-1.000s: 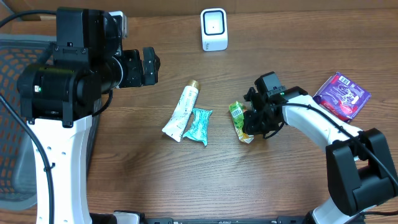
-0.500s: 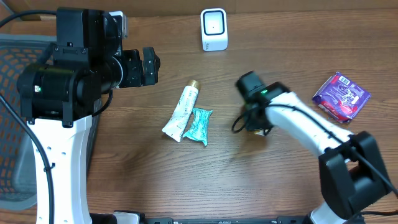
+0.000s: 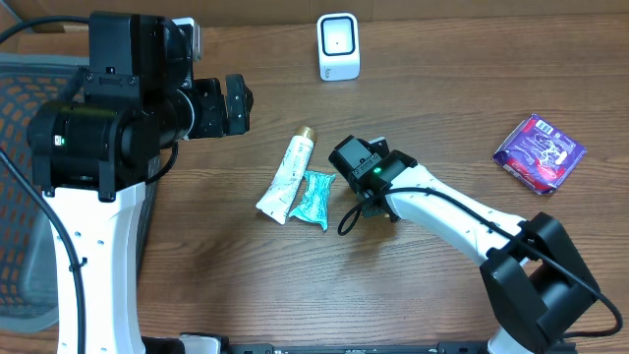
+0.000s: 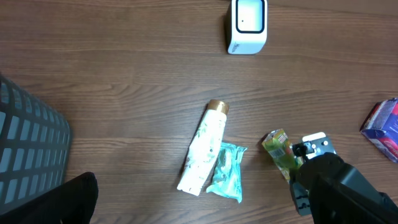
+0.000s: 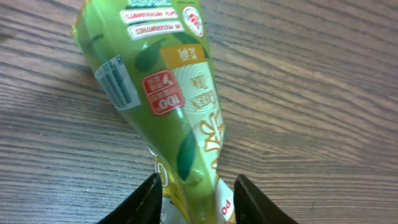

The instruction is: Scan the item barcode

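One green packet (image 5: 168, 106), a glossy, crinkled film pouch tapering to a narrow end, lies flat on the wood-grain table (image 5: 323, 93) near the centre of the overhead frame, with its barcode (image 5: 118, 84) facing up. The right gripper (image 5: 198, 190) straddles the narrow end; whether it pinches the film cannot be told. A teal packet (image 3: 314, 199) and a white tube (image 3: 287, 175) lie to the left, and the left gripper (image 3: 228, 106) at upper left is spread and empty.

I have bare worktop (image 3: 432, 88) open ahead to the scanner (image 3: 338, 46); the white tube (image 3: 287, 175) and teal packet (image 3: 314, 200) block passage just left of my right claw (image 5: 198, 202).
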`<control>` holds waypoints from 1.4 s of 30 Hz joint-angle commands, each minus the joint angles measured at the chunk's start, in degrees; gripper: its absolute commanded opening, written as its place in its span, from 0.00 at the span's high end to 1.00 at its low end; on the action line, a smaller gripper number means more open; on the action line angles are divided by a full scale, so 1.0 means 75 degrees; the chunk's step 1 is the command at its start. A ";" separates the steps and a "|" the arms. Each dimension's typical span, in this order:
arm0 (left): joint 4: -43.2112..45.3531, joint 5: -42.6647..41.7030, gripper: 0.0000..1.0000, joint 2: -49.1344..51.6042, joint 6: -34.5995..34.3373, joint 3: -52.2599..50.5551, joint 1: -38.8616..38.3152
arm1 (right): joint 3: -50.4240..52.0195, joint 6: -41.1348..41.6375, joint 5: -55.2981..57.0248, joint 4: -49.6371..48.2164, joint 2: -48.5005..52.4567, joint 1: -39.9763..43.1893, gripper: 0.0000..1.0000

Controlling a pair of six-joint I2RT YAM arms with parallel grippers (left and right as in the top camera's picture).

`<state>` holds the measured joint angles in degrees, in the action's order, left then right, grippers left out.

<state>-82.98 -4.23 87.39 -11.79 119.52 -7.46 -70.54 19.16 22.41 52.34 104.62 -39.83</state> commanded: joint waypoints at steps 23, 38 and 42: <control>0.0009 0.0026 0.00 0.0047 0.0143 0.0070 -0.0009 | -0.1489 0.0105 -0.1236 0.0985 0.0012 -0.0122 0.39; 0.0009 0.0026 0.01 0.0047 0.0143 0.0070 -0.0009 | -0.1244 -0.2055 -0.7032 0.1472 -0.0172 0.3503 0.00; 0.0006 0.0026 0.00 0.0047 0.0143 0.0070 -0.0009 | -0.0300 -0.2340 -0.7962 0.0659 -0.0172 0.4054 0.02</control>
<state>-82.96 -4.23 87.39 -11.79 119.52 -7.46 -76.71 7.01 -25.47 59.70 104.73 -10.61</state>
